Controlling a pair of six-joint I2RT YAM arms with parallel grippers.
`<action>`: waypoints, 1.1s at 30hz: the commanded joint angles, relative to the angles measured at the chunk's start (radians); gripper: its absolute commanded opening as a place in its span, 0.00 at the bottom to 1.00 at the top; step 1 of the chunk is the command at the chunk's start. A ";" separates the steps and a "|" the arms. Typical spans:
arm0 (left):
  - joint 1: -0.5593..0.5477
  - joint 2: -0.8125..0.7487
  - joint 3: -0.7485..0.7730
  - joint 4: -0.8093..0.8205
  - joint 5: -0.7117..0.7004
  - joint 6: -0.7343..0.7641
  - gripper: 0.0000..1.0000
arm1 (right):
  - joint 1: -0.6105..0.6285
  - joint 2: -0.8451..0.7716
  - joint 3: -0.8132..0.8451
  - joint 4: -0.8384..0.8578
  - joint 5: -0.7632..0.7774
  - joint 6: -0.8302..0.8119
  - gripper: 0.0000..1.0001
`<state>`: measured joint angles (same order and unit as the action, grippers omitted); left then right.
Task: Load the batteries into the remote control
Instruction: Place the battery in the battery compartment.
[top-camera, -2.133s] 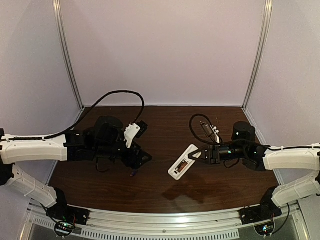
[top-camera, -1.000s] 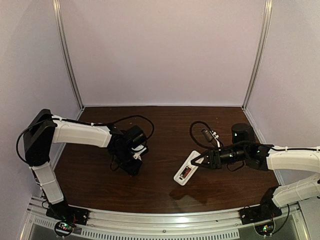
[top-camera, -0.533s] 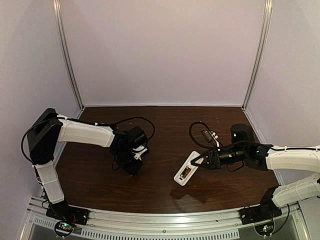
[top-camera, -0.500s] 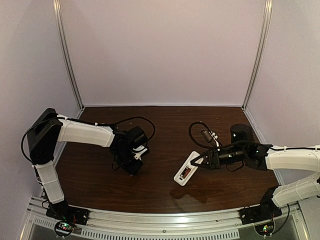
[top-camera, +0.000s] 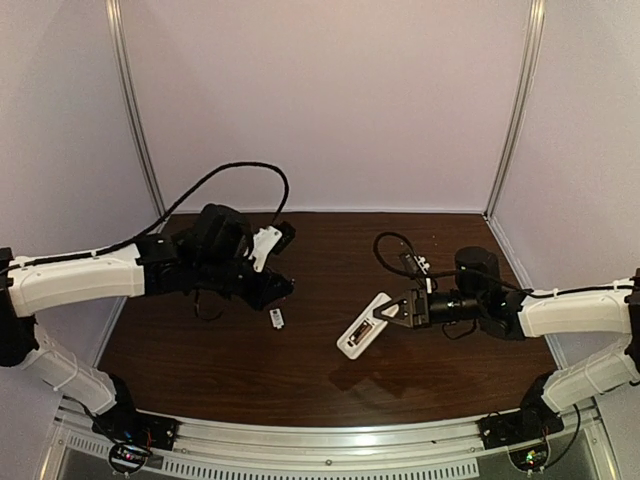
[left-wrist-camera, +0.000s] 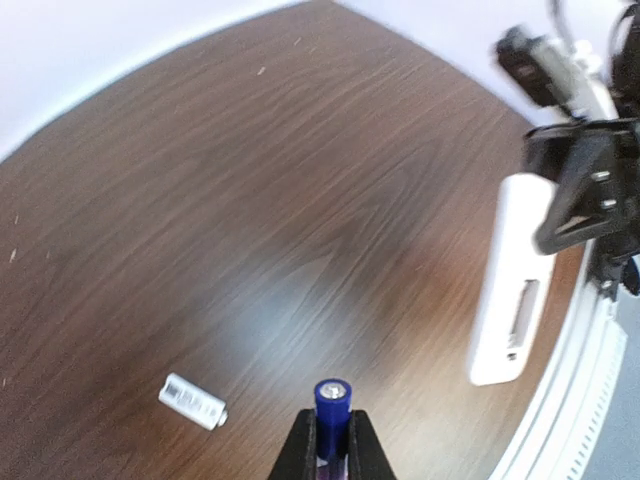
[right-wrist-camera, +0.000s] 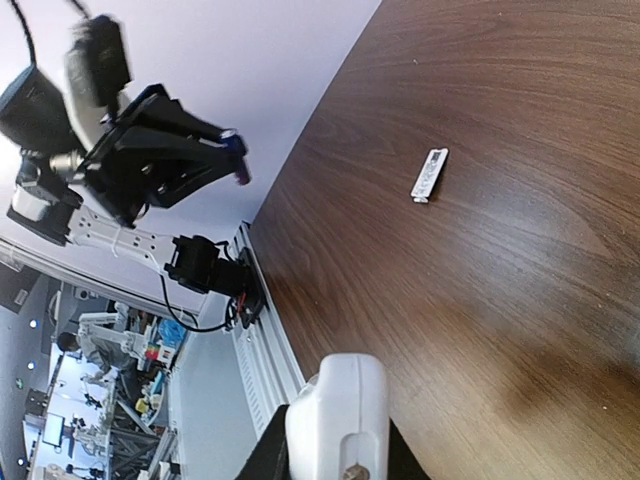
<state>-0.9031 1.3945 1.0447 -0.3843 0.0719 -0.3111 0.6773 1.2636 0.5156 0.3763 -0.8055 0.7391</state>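
Between the fingertips of the left gripper (left-wrist-camera: 330, 428) sits one of the batteries (left-wrist-camera: 332, 397), a dark blue cylinder pinched on both sides, its silvery end poking out past the tips. The fingers are pressed onto it, with no gap on either side. From the right wrist view the battery's purple tip (right-wrist-camera: 240, 170) juts from the black jaws, held well above the table (top-camera: 300, 385).

On the wood just beside and below that gripper lies a small white oblong piece (left-wrist-camera: 194, 400), flat and alone; what it is cannot be told. From above it shows near the gripper (top-camera: 276, 319), and it is well apart from the remote.

Across the table, the right gripper (top-camera: 393, 312) clamps one end of the remote control (top-camera: 362, 331), one finger over its upward face, the other beneath it. The white handset sticks out from the fingers toward the left arm, tilted and lifted off the surface, with its shadow on the wood below it. Its upward face carries a small dark rectangular opening (left-wrist-camera: 524, 312); whether this is the screen or the battery bay cannot be told. In the right wrist view the rounded white end (right-wrist-camera: 335, 405) fills the space between the jaws.

A second battery cannot be made out. The two grippers face each other, well apart.
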 joint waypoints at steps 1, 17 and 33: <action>-0.085 -0.034 -0.048 0.263 0.053 0.039 0.00 | 0.005 0.022 -0.004 0.156 0.025 0.128 0.00; -0.255 0.096 -0.033 0.498 0.052 0.059 0.00 | 0.054 0.052 -0.031 0.284 0.058 0.252 0.00; -0.265 0.166 -0.011 0.494 0.026 0.058 0.00 | 0.061 0.060 -0.039 0.334 0.052 0.287 0.00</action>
<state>-1.1606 1.5410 1.0065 0.0605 0.1108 -0.2668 0.7311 1.3136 0.4854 0.6643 -0.7620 1.0084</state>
